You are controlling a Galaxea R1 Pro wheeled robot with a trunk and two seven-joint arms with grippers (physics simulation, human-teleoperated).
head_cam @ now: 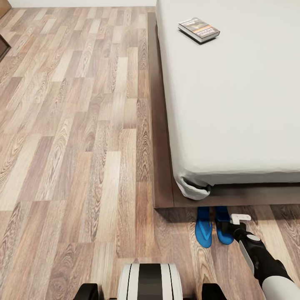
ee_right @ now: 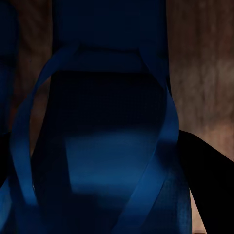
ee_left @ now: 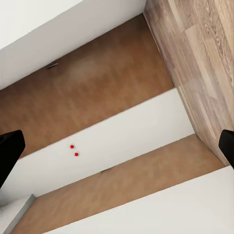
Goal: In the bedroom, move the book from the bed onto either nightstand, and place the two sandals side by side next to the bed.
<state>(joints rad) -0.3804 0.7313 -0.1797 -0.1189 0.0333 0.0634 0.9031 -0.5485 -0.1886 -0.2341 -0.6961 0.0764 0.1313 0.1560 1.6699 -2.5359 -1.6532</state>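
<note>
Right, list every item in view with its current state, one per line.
Dark paperback book with orange band: lying flat on the mattress, not yet moved.
Pale-grey bed with dark wooden frame: holds the book.
Left bright blue sandal: flat on the wood floor at the bed's foot.
Right bright blue sandal: beside the first, partly under the right gripper.
Right gripper: down at that sandal; grip unclear.
Left gripper: open, empty.

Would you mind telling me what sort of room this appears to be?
Most likely a bedroom: a large bed with a pale mattress on a dark wooden frame, a book lying on it, and blue sandals on the wood-plank floor.
</note>
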